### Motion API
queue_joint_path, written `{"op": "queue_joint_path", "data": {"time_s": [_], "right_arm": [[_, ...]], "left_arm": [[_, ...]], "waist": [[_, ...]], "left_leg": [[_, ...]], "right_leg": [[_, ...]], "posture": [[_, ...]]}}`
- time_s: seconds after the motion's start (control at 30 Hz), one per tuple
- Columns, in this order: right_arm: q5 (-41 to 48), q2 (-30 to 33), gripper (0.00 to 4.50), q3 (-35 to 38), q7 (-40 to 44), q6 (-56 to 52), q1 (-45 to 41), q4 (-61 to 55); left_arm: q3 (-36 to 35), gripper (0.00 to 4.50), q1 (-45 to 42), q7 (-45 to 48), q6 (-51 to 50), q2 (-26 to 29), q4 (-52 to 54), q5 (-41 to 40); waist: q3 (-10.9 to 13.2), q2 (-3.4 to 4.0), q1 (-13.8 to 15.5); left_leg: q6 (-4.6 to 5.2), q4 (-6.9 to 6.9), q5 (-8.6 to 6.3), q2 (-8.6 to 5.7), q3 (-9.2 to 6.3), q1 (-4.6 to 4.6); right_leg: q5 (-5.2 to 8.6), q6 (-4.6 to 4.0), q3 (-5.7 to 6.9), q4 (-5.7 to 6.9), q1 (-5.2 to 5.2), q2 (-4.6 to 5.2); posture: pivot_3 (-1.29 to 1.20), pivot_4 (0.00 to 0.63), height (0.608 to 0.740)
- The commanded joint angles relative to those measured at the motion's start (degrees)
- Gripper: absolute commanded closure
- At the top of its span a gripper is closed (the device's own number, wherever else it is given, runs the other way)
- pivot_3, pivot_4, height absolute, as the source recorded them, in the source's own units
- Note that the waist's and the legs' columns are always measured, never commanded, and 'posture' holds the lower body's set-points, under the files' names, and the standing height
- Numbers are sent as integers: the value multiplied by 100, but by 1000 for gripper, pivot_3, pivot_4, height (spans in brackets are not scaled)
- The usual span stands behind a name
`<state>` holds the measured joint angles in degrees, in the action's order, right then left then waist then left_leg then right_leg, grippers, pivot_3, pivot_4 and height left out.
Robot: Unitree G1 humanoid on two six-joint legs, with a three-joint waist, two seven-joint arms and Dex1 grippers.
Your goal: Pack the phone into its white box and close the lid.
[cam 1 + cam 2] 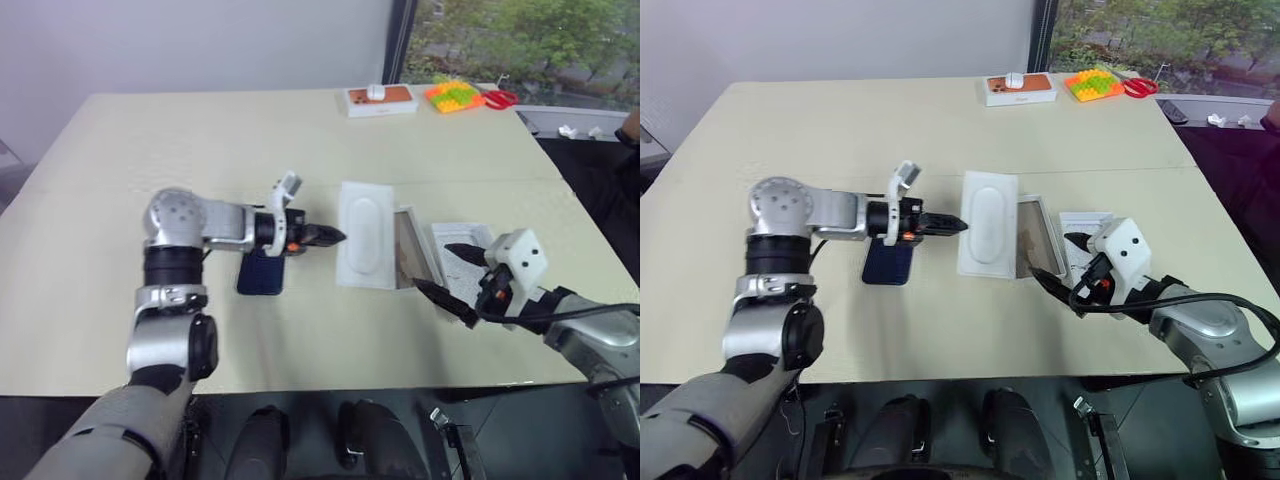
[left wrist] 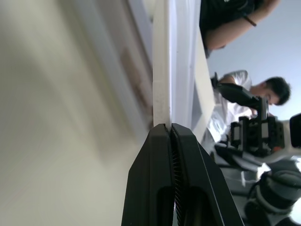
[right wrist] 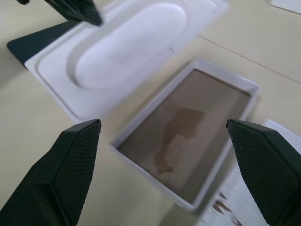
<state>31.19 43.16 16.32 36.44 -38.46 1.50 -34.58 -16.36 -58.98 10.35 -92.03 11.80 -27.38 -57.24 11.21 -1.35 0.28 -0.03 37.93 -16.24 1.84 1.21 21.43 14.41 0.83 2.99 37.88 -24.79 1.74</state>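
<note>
The left gripper (image 1: 958,226) is pinched closed on the near edge of the white insert tray (image 1: 988,224). The phone (image 1: 888,264) lies just behind its fingers. The right gripper (image 3: 164,155), spread wide, frames the white box (image 3: 188,141). Move the tray aside steadily, clear of both.
</note>
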Motion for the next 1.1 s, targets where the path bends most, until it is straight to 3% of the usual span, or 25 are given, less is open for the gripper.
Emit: {"op": "queue_joint_path", "data": {"time_s": [0.03, 0.23, 0.47, 0.77, 0.97, 1.1], "right_arm": [[58, 53, 0, 166, 23, 47, 61, -198], [107, 24, 0, 267, -87, -30, 243, -394], [195, -1, 0, 381, -223, -111, 413, -593], [266, 15, 0, 381, -376, -181, 424, -692], [271, 13, 0, 408, -414, -215, 489, -766], [281, 7, 0, 410, -445, -231, 512, -806]], "left_arm": [[-301, 4459, -357, -416, -47, -236, -400, 19], [-1219, 4459, -784, -1454, 26, -1136, -977, 443], [-2069, 4459, -865, -2343, 74, -1663, -814, 823], [-2573, 4459, -938, -2677, 434, -1895, -894, 1011], [-2642, 4459, -970, -2580, 340, -1940, -1002, 984], [-2590, 4459, -975, -2513, 288, -1948, -1017, 1025]], "waist": [[0, 0, -10], [1, -1, 43], [1, -1, 30], [1, -1, 45], [1, -1, 41], [1, -1, 41]], "left_leg": [[-5, 0, 3, 1, -1, -3], [-7, 2, 3, -4, 3, 2], [-23, 1, -5, -1, 2, -3], [-105, 2, -21, 1, -2, -4], [-215, 2, -10, 2, -5, -6], [-224, 2, -13, 0, -4, -5]], "right_leg": [[0, 0, -2, 2, 0, -2], [3, 5, 0, 3, -1, 1], [3, 6, -1, 6, -1, -4], [8, 13, 2, 8, -2, -4], [14, 24, 3, 16, -3, -4], [18, 30, 3, 16, -2, -2]], "posture": [[0, 150, 740], [0, 150, 740], [0, 150, 740], [0, 150, 740], [0, 150, 740], [0, 150, 740]]}}
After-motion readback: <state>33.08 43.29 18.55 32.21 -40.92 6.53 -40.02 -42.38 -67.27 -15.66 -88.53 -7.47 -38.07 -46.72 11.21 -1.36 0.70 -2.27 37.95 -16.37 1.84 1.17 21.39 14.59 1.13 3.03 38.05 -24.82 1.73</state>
